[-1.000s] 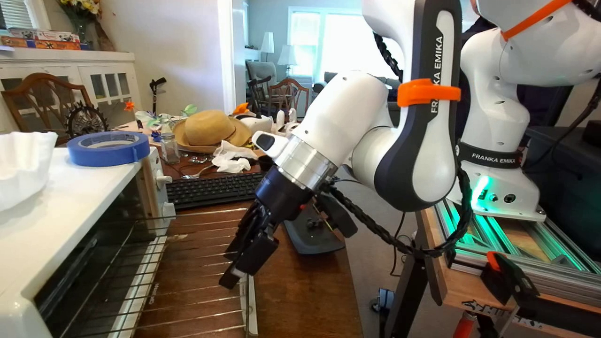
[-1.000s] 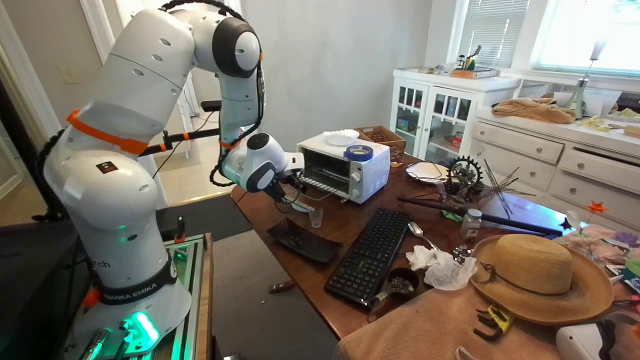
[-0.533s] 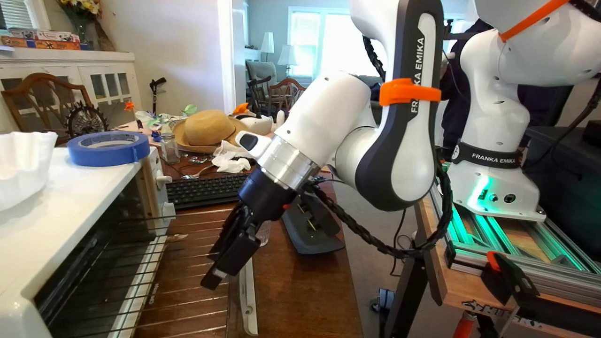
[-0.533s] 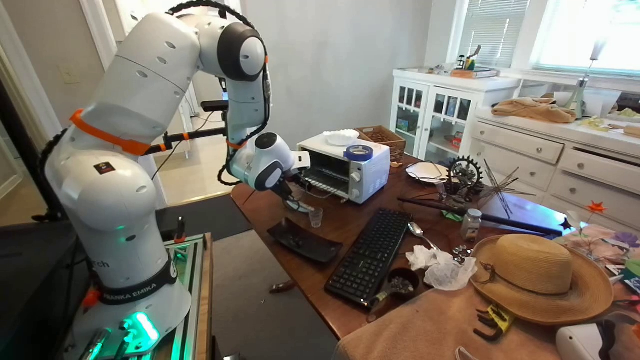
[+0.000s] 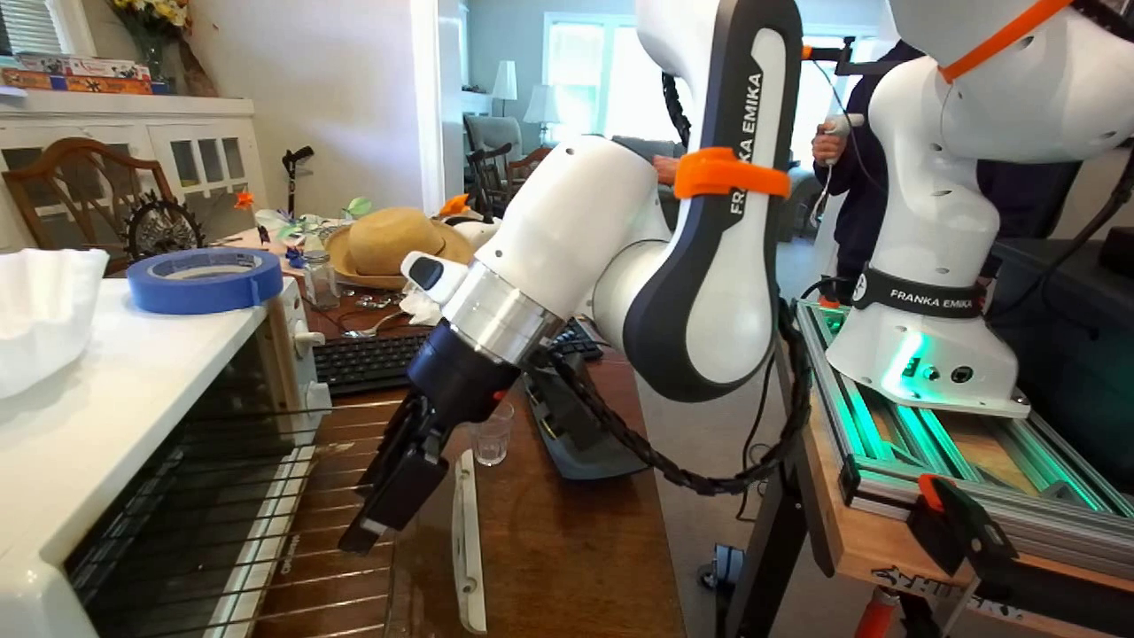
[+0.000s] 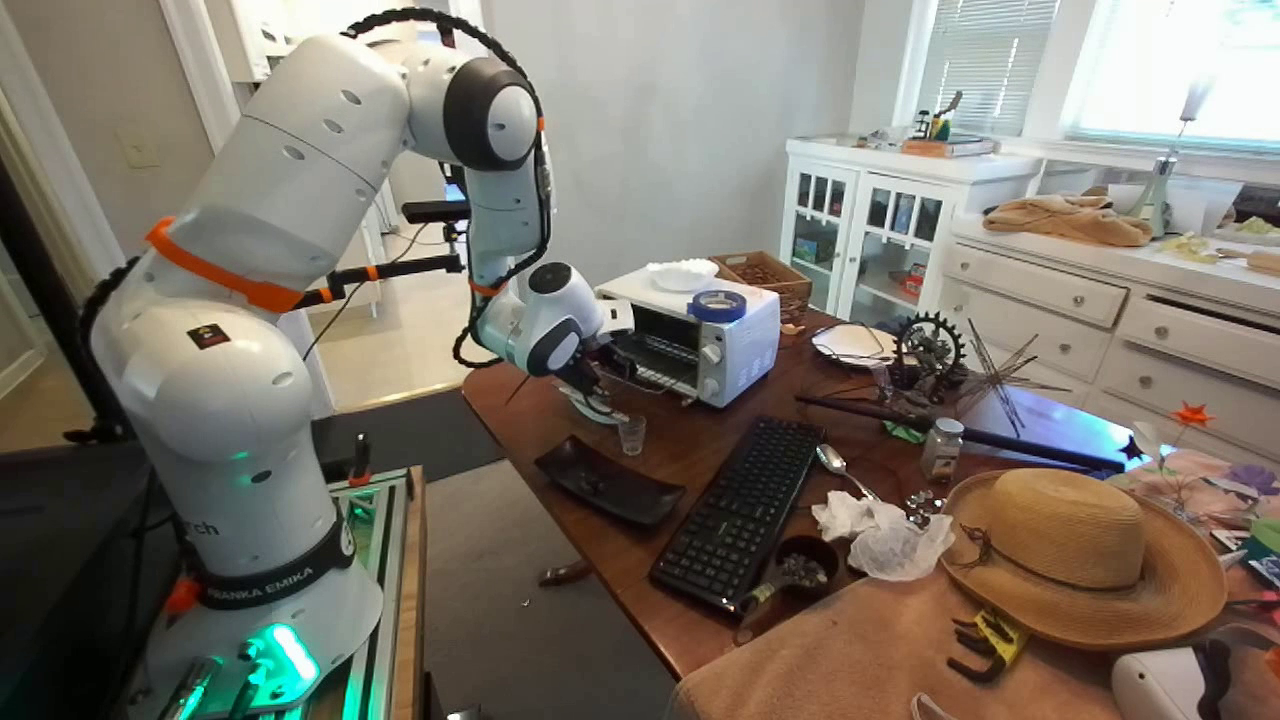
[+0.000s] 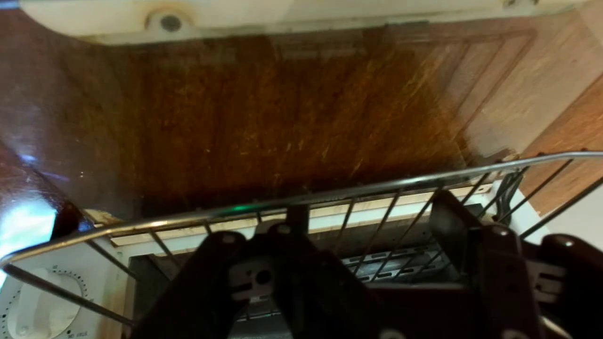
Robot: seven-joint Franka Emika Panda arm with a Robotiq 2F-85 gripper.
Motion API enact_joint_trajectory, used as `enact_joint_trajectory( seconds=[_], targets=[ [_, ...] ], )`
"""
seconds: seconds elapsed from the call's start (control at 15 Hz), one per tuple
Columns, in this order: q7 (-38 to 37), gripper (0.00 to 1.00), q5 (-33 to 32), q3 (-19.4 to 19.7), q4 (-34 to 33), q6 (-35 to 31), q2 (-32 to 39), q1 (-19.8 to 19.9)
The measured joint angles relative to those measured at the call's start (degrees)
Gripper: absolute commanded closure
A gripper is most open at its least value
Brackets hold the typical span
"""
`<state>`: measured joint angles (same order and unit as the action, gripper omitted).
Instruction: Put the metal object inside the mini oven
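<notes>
I hold my gripper [image 7: 371, 211], jaws apart, at the wire rack [image 7: 240, 207] jutting from the mini oven [image 6: 740, 338], presumably to push it in.

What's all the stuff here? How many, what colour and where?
Table: 1, brown, centre
Oven: 1, white, on table
Rack: 1, silver, sticking out of oven
Tape: 1, blue, on oven
Dish: 1, white, on oven
Basket: 1, brown, behind oven
Keyboard: 1, black, on table
Tray: 1, black, beside keyboard
Glass: 1, clear, near tray
Spoon: 1, silver, beside keyboard
Cloth: 1, light brown, near keyboard
Tool: 1, yellow-black, on cloth
Hat: 1, tan, beside tool
Jar: 1, clear, near hat
Wrap: 1 clump, white, beside hat
Plate: 1, white, on table
Cabinets: 2 or more, white, background
Clutter: lots, mixed, around hat and plate; can't count
Person: 1, dark clothes, background
Arm: 1, white, over table
Fingers: 2, black, at rack
</notes>
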<state>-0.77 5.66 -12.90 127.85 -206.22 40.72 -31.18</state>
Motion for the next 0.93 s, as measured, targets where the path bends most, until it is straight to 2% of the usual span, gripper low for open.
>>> enact_joint_trajectory(
  seconds=[0.4,0.93],
  targets=[
    [1.61,0.57,-1.07,0.89,-7.05,4.03,3.75,0.00],
    [2.17,0.57,-1.62,1.89,-11.62,7.51,4.38,-1.09]
  ],
)
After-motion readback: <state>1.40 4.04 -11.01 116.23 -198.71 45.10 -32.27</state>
